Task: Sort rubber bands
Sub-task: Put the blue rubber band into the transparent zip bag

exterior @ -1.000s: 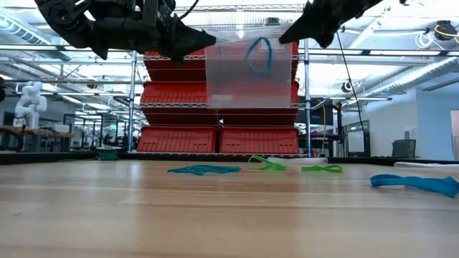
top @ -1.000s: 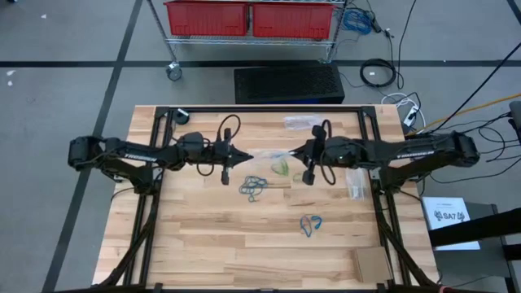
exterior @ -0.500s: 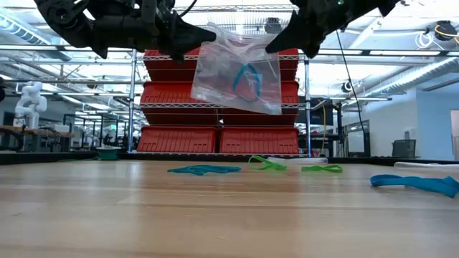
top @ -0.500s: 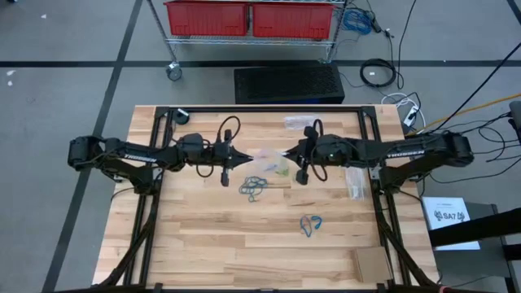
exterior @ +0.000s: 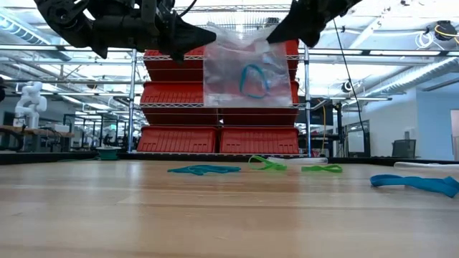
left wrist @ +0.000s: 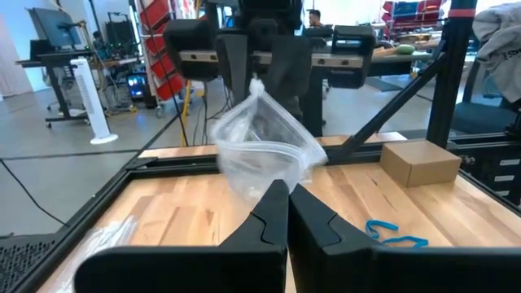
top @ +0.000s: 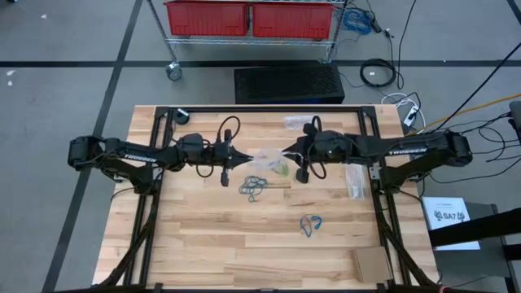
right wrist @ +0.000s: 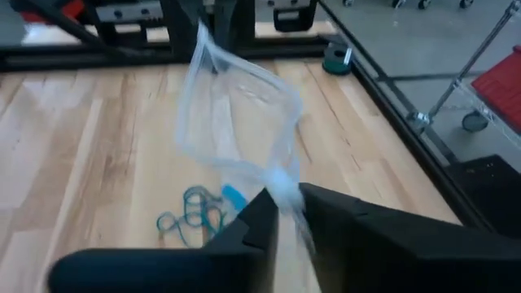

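A clear plastic bag (exterior: 237, 86) hangs in the air between my two grippers, with one blue rubber band (exterior: 252, 80) inside it. My left gripper (top: 247, 157) is shut on the bag's left top corner and my right gripper (top: 286, 152) on its right top corner. On the table lie green rubber bands (top: 279, 167), a dark grey-blue cluster (top: 254, 186) and bright blue ones (top: 310, 225). The low view shows the green bands (exterior: 267, 164) and the blue ones (exterior: 416, 183) flat on the wood. My left gripper pinches the bag's top corner (left wrist: 264, 175) between its two fingers, coming level from the table's left. The bag is lifted clear and hangs below the fingers. My right gripper pinches the opposite top corner (right wrist: 282, 182), bunched plastic, slanting down from the table's right. The bag's top edge (exterior: 240, 36) sags a little between the two holds.
Two more clear bags lie on the table, one near the far edge (top: 301, 122) and one under the right arm (top: 356, 181). A cardboard box (top: 370, 262) sits at the near right corner. Black frame rails (top: 260, 109) border the table.
My right gripper has moved a little toward the table's left, closer to my left gripper. The bag, drawn flat and taut a second ago, went slack and crumpled, and now hangs squarer but still slack. The blue band inside has dropped from near the top edge to the bag's middle.
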Robot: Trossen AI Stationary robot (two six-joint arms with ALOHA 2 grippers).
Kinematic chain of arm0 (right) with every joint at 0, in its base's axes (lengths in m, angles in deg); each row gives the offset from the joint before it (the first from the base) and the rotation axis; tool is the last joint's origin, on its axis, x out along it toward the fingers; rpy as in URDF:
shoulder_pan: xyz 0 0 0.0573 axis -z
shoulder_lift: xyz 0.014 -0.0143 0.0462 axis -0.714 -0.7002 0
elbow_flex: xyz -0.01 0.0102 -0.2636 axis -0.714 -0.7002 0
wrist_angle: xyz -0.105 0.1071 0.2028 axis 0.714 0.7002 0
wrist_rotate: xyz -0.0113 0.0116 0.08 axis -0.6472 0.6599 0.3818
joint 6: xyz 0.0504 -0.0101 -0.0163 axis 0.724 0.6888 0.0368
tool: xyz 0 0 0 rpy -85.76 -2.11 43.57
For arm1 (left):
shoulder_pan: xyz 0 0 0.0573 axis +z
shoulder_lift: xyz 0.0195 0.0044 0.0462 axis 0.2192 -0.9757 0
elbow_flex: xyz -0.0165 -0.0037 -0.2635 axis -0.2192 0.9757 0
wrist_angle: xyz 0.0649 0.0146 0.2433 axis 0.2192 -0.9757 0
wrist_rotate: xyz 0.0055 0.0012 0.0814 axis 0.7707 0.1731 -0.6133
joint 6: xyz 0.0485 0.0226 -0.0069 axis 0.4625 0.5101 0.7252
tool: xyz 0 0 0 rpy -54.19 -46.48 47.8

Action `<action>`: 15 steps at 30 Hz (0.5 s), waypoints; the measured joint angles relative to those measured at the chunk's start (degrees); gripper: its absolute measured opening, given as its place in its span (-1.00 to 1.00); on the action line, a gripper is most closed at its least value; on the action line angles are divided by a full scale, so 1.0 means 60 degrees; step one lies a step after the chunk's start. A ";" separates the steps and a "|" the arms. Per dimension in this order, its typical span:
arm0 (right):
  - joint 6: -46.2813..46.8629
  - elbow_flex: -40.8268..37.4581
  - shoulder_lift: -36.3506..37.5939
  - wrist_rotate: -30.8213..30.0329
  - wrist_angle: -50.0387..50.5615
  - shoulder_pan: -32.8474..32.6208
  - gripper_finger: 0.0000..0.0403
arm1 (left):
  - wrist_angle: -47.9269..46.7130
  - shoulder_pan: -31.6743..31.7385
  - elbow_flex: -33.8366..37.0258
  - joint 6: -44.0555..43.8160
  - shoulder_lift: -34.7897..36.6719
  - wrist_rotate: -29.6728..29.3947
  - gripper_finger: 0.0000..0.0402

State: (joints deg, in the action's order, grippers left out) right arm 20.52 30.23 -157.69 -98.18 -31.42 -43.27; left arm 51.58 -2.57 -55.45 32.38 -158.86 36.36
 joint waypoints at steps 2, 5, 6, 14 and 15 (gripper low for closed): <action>0.0005 0.0295 0.0000 0.0004 0.0810 0.0000 -0.62 | 0.0000 0.0000 0.0000 0.0000 0.0000 0.0000 -1.00; 0.0222 0.0790 0.0000 0.0004 0.2175 0.0000 -0.44 | -0.0004 0.0000 0.0000 0.0000 0.0000 0.0000 -1.00; 0.0283 0.0969 0.0000 0.0001 0.2597 0.0000 -0.38 | -0.0004 0.0000 0.0000 0.0000 0.0000 0.0000 -1.00; 0.1457 0.2260 0.0015 0.0311 0.6384 -0.0405 -0.04 | -0.0215 0.0007 0.0000 0.0022 0.0000 -0.0005 -1.00; 0.1778 0.2245 0.0018 0.0583 0.6889 -0.0562 -0.03 | -0.0249 0.0019 0.0000 0.0022 0.0000 -0.0013 -1.00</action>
State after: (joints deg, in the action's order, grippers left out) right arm 31.19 43.70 -157.58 -94.68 9.92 -46.64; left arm 50.08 -2.46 -55.45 32.51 -158.86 36.29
